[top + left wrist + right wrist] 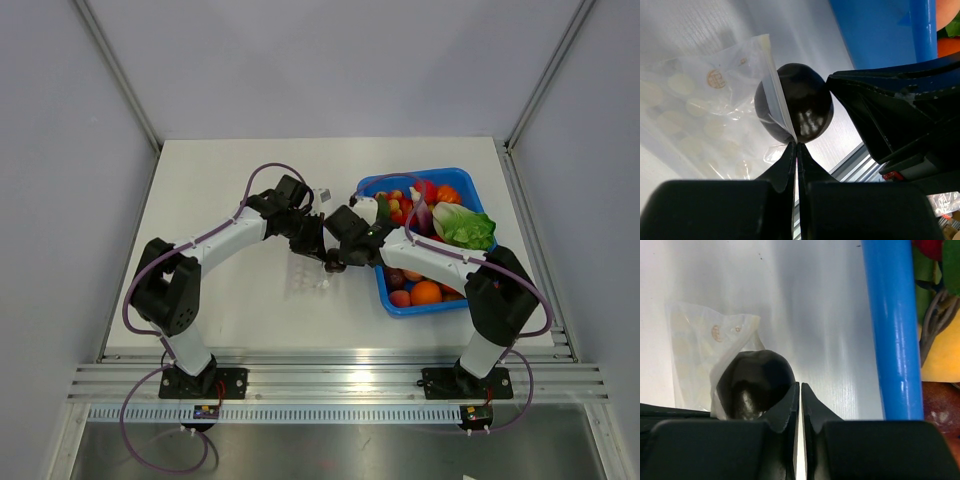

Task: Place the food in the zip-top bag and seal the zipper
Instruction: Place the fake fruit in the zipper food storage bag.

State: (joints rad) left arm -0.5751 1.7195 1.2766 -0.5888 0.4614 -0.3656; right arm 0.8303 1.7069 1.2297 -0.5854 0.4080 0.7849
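The food, a dark purple-black plum [805,105], sits at the mouth of the zip-top bag [700,115], partly behind the clear film. The zipper strip [772,85] runs along that mouth edge. My left gripper [797,146] is shut on the low end of this edge and holds it up. In the right wrist view the plum [755,382] rests against the left finger of my right gripper [800,386], which is shut with nothing between its jaws. The bag [695,350] lies left of the plum on the white table. From above, both grippers meet at the plum [335,265].
A blue tray [420,173] stands right of the grippers, holding a green cabbage [465,228], an orange fruit [426,292] and several other toy foods. Its blue rim [890,330] runs close to my right gripper. The table's metal front rail lies near.
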